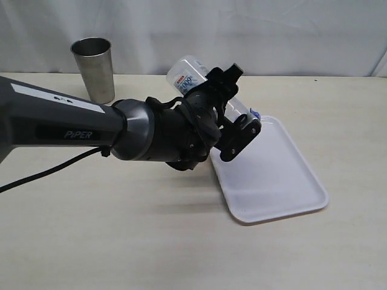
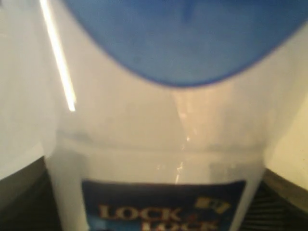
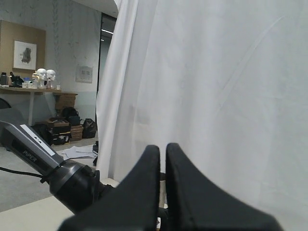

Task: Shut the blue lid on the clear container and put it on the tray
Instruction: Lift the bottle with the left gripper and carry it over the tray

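While clamped in the left gripper [image 1: 234, 106], the clear container [image 1: 190, 75] hangs tilted over the tray [image 1: 284, 181]'s edge.
Exterior: a steel cup [image 1: 94, 67] stands well apart from the tray. Left wrist alone: the blue lid [image 2: 185, 38] at the container's far end, contents unclear. Right wrist alone: the right gripper [image 3: 162, 183], fingers together, empty, facing a white curtain [image 3: 216, 72].

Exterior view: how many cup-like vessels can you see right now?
2. The steel cup stands upright at the back left of the table. The clear container is held tilted in the left gripper, by the tray. Anything behind the arm would be hidden.
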You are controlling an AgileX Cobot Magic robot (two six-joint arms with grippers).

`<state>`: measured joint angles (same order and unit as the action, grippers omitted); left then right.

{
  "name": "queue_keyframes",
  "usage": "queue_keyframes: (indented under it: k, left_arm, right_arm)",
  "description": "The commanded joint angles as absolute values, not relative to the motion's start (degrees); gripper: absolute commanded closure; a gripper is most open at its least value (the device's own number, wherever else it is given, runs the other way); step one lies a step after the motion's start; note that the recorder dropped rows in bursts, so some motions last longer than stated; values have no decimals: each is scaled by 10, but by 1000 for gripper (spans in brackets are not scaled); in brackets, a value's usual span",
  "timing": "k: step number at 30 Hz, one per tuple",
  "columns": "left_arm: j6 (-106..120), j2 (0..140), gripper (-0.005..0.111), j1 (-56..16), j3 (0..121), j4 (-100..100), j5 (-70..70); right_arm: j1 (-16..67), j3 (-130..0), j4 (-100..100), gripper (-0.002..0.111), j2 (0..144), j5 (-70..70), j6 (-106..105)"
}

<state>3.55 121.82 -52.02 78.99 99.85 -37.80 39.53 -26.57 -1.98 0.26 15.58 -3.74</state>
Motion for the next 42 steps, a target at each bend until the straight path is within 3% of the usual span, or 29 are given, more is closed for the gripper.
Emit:
queue_keyframes:
  k: [1,13,24,27,33,42]
  left_arm:
    - [32,1214,107,-523,801,999,-378]
    - [-31,1214,107,-523,801,999,-271]
    - [-263,1214,107,-466,801,999,87]
    - [-264,1214,107,-445,810,912,138]
    - [-263,1214,107,-398,827,645,406]
    - [-264,1271,107,-397,828,408,561]
  right_arm:
    - [398,-263,-20,104,0,153,-36]
    - [398,-263,-20,104,0,153,-36]
    - [398,-263,-20,104,0,153,-36]
    - [398,-263,-20,104,0,153,-36]
    - [398,-263,-20,104,0,153,-36]
    - [398,-263,-20,104,0,153,-36]
